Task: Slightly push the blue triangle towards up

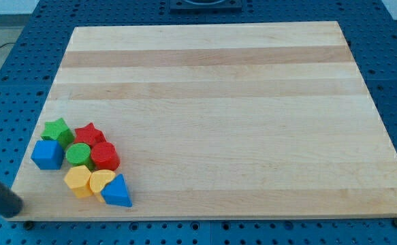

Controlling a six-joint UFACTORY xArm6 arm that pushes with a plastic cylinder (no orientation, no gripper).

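Note:
The blue triangle (118, 191) lies near the bottom left corner of the wooden board (225, 102), at the lower right end of a cluster of blocks. It touches a yellow heart (101, 180) on its left. My tip (12, 208) is the end of a dark rod coming in from the view's left edge. It sits at the board's bottom left edge, well to the left of the blue triangle and apart from all blocks.
The cluster also holds a yellow hexagon (78, 181), a green cylinder (80, 155), a red cylinder (105, 156), a blue cube (48, 154), a green star (57, 130) and a red star (89, 133). A blue perforated table surrounds the board.

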